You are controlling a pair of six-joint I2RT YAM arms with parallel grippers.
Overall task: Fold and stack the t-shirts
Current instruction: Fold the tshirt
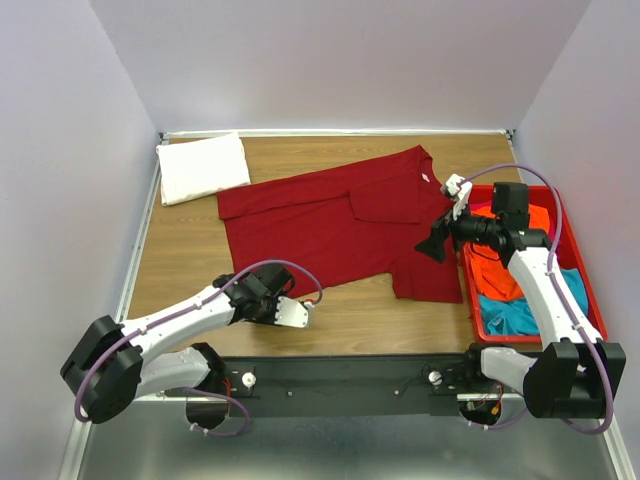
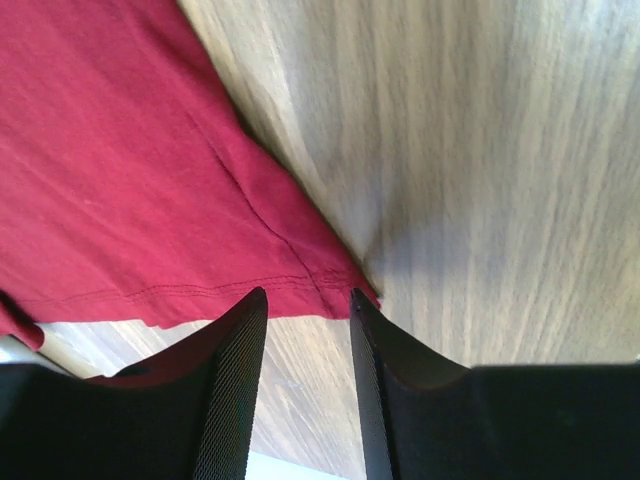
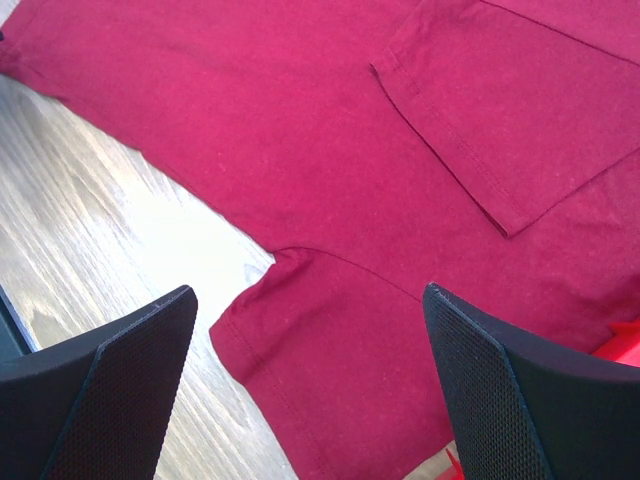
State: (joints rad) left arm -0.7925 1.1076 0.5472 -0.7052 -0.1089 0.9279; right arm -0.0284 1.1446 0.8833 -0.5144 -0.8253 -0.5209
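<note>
A dark red t-shirt (image 1: 330, 225) lies spread on the wooden table, with one sleeve folded over its chest (image 1: 395, 190). My left gripper (image 1: 258, 288) sits low at the shirt's near-left hem corner (image 2: 335, 285). In the left wrist view my left gripper (image 2: 308, 292) is open a narrow gap with the shirt's hem corner between the fingertips. My right gripper (image 1: 437, 243) hovers wide open over the shirt's right sleeve (image 3: 330, 370). In the right wrist view my right gripper (image 3: 308, 290) is empty. A folded white t-shirt (image 1: 203, 167) lies at the far left corner.
A red plastic bin (image 1: 468, 290) stands at the right table edge beside the sleeve, holding an orange shirt (image 1: 500, 280) and a teal shirt (image 1: 512, 316). The bin's corner shows in the right wrist view (image 3: 625, 340). White walls enclose the table.
</note>
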